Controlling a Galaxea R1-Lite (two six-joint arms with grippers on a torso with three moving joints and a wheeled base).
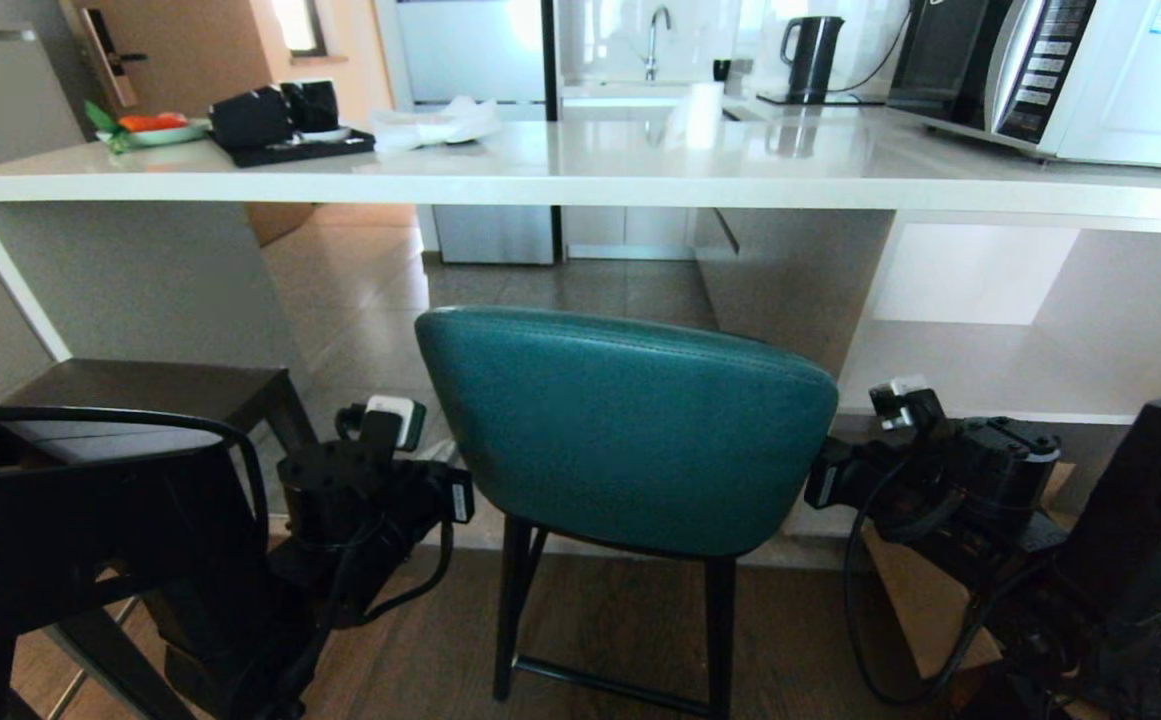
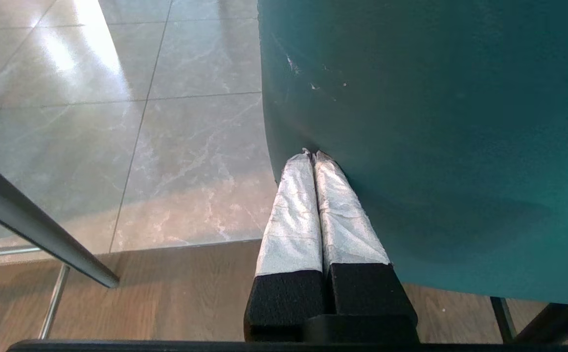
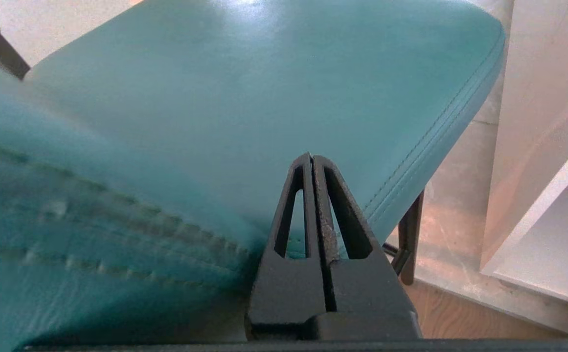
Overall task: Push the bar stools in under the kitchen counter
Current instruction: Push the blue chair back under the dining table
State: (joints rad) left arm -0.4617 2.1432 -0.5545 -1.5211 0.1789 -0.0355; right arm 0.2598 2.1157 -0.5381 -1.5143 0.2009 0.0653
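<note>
The teal bar stool (image 1: 630, 430) stands on the wood floor with its rounded back toward me, in front of the white kitchen counter (image 1: 580, 185). A second stool with a dark seat (image 1: 140, 390) stands to its left, near the counter's panel leg. My left gripper (image 1: 445, 470) is shut; in the left wrist view its white-wrapped tips (image 2: 313, 155) touch the left edge of the teal back (image 2: 435, 146). My right gripper (image 1: 825, 470) is also shut. Seen from the right wrist, it (image 3: 311, 157) reaches past the backrest's right edge over the teal seat (image 3: 264, 88).
On the counter are a microwave (image 1: 1040, 70), a kettle (image 1: 812, 55), a tray of black cups (image 1: 290, 140) and a plate (image 1: 155, 128). White shelf cubbies (image 1: 990, 340) sit under its right end. A metal bar (image 2: 34, 230) crosses beside my left gripper. Tile floor starts just ahead of the stool.
</note>
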